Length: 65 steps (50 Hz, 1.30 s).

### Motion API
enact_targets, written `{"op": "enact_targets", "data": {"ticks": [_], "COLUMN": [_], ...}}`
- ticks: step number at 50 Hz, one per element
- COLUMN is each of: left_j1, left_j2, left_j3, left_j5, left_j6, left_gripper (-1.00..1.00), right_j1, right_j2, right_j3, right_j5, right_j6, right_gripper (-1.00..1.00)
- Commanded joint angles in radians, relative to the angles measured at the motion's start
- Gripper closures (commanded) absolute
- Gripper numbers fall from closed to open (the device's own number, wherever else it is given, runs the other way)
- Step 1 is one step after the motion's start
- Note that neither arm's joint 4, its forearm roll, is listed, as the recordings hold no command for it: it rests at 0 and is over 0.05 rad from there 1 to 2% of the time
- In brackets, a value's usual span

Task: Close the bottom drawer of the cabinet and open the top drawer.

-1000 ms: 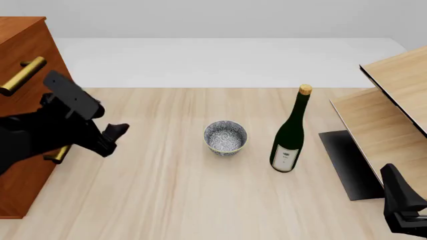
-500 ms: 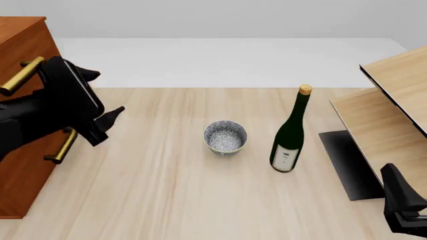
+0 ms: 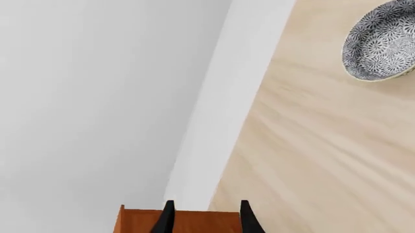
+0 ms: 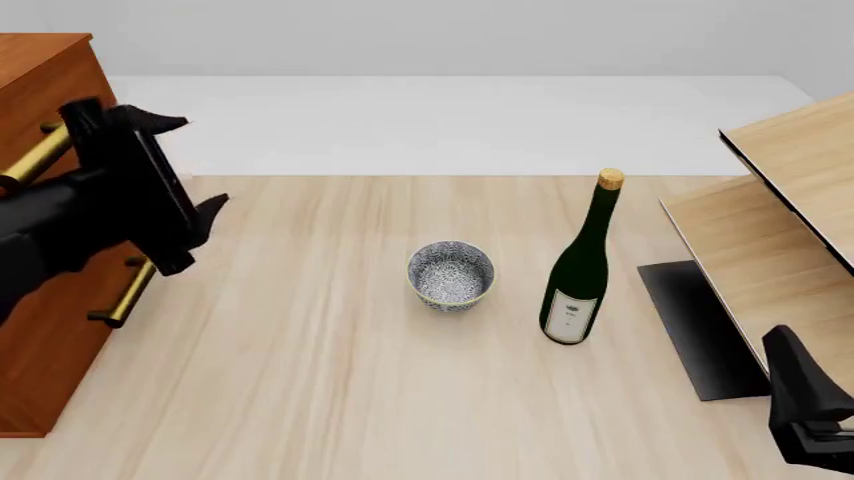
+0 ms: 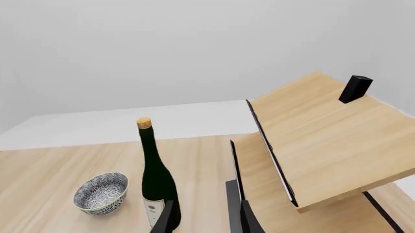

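Observation:
The reddish-brown cabinet [image 4: 40,70] stands at the table's left edge. The top drawer [image 4: 60,95] looks shut, and its brass handle [image 4: 30,165] shows beside my left arm. A lower brass handle [image 4: 118,292] sits near the cabinet's base, seemingly on the bottom drawer [image 4: 67,355], whose front looks flush. The middle drawer is hidden behind the arm. My left gripper [image 4: 190,163] is open and empty, just right of the top handle. In the left wrist view the left gripper [image 3: 206,217] frames the cabinet's top [image 3: 136,221]. My right gripper [image 4: 805,410] is open and empty in the right wrist view [image 5: 206,218].
A patterned bowl [image 4: 451,275] and a dark green wine bottle [image 4: 582,265] stand mid-table. A pale slanted wooden panel structure [image 4: 787,210] with a black base [image 4: 694,325] fills the right side.
My left gripper has lifted from the lower handle up to the level of the top drawer's handle and turned. The right arm has not moved.

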Motion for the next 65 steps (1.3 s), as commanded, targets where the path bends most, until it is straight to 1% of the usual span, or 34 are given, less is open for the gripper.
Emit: {"op": "enact_targets", "data": {"ticks": [1, 3, 5, 7, 9, 11, 18, 21, 23, 24, 25, 30, 33, 35, 37, 44, 47, 65], "left_j1": [0.065, 0.072, 0.085, 0.086, 0.096, 0.102, 0.123, 0.136, 0.137, 0.141, 0.143, 0.143, 0.148, 0.155, 0.162, 0.184, 0.194, 0.233], "left_j2": [-0.01, -0.013, -0.019, -0.021, -0.025, -0.026, -0.009, 0.007, 0.02, 0.018, 0.016, 0.023, 0.022, 0.017, 0.009, 0.007, 0.002, 0.033], "left_j3": [0.066, 0.046, 0.063, 0.067, 0.092, 0.072, 0.08, 0.054, 0.049, 0.054, 0.072, 0.058, 0.063, 0.078, 0.071, 0.079, 0.078, 0.128], "left_j5": [-0.067, -0.045, -0.06, -0.068, -0.104, -0.092, -0.155, -0.166, -0.184, -0.19, -0.218, -0.228, -0.237, -0.259, -0.245, -0.271, -0.268, -0.3], "left_j6": [0.138, 0.118, 0.146, 0.158, 0.201, 0.189, 0.237, 0.231, 0.241, 0.248, 0.274, 0.274, 0.284, 0.303, 0.296, 0.32, 0.315, 0.316], "left_gripper": [-1.0, -1.0, -1.0, -1.0, -1.0, -1.0, -1.0, -1.0, -1.0, -1.0, -1.0, -1.0, -1.0, -1.0, -1.0, -1.0, -1.0, -1.0], "right_j1": [0.0, 0.001, 0.001, 0.0, 0.0, 0.001, 0.001, 0.0, 0.0, 0.0, 0.0, 0.0, -0.001, 0.0, 0.0, 0.0, 0.0, -0.001], "right_j2": [0.001, 0.001, 0.001, 0.001, 0.001, 0.001, 0.001, 0.0, 0.001, 0.001, 0.001, 0.002, 0.003, 0.004, 0.004, 0.0, -0.001, -0.001], "right_j3": [0.0, -0.001, 0.0, 0.0, 0.0, 0.0, 0.0, 0.0, 0.0, 0.0, 0.0, 0.0, 0.0, 0.0, 0.0, 0.0, 0.0, 0.001], "right_j5": [-0.001, -0.001, -0.001, -0.001, -0.001, -0.001, -0.001, 0.0, -0.001, -0.001, -0.001, -0.002, -0.003, -0.003, -0.003, 0.0, 0.001, 0.0], "right_j6": [0.004, 0.004, 0.004, 0.004, 0.005, 0.005, 0.005, 0.005, 0.004, 0.005, 0.005, 0.005, 0.005, 0.005, 0.005, 0.005, 0.005, 0.006], "right_gripper": [-1.0, -1.0, -1.0, -1.0, -1.0, -1.0, -1.0, -1.0, -1.0, -1.0, -1.0, -1.0, -1.0, -1.0, -1.0, -1.0, -1.0, -1.0]}}
